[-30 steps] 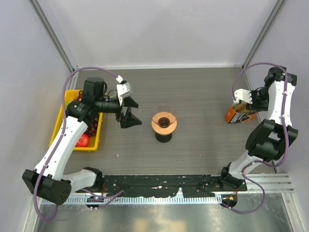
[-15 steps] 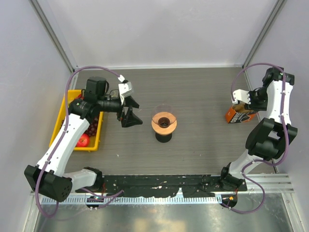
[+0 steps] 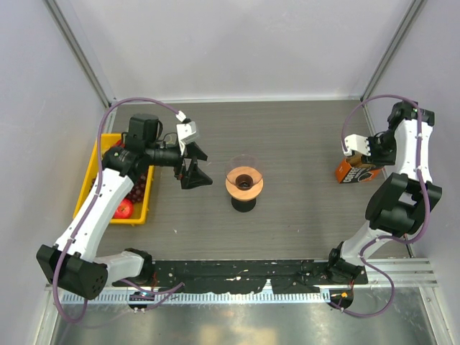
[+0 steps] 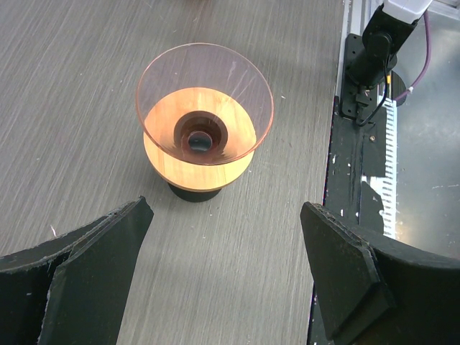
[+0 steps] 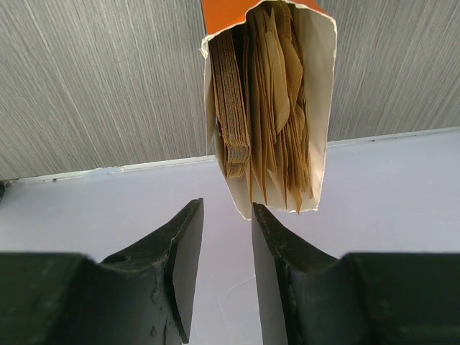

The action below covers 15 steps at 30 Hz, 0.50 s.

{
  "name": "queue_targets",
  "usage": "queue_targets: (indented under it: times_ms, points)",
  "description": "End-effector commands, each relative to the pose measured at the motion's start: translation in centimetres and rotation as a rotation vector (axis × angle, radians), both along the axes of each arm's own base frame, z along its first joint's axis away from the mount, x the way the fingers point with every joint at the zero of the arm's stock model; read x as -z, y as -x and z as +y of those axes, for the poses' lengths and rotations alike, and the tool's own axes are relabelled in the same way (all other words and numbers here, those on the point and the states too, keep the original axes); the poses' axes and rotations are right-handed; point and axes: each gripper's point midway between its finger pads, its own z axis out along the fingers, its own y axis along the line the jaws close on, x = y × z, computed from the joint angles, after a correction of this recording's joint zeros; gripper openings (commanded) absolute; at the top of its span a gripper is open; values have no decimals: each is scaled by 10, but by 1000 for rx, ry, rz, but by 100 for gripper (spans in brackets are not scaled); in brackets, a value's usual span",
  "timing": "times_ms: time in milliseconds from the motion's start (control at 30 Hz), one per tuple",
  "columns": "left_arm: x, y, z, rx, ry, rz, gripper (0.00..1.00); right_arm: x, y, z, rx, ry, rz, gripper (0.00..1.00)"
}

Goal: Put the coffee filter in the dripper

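The coffee filter (image 5: 277, 108) is one of a pack of tan paper sheets standing on edge inside an orange box (image 5: 316, 86), whose torn-open mouth faces the right wrist camera. The sheets overlap so closely that single ones are hard to separate, and the top of the box is cut off by the edge of that view. From above, the box (image 3: 353, 171) sits at the far right of the grey table (image 3: 302, 136), partly covered by the arm, and the filters inside cannot be made out there. The right gripper (image 5: 224, 215) hangs just beside the box mouth, its jaws drawn close with a narrow gap, and nothing lies between them. Well apart from this, the dripper (image 3: 244, 181) stands upright at mid-table: a clear orange-tinted cone (image 4: 203, 118) on a wooden ring over a black foot, dark hole at its centre, no paper in it. The left gripper (image 4: 226, 215) hovers near its left side with jaws spread wide and empty. Behind that arm a yellow tray (image 3: 97, 169) holds red items (image 3: 123, 208), mostly hidden by the arm.
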Motion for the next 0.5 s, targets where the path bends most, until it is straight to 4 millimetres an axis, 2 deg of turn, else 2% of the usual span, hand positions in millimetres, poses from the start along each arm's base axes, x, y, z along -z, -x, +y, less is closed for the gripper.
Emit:
queue_targets:
  times_ms: [0, 467]
  points:
    - [-20, -2, -4, 19, 35, -57, 97, 4, 14, 10, -159, -10, 77, 39]
    - [-18, -2, -3, 14, 27, -43, 97, 10, 8, 6, -133, -3, 64, 36]
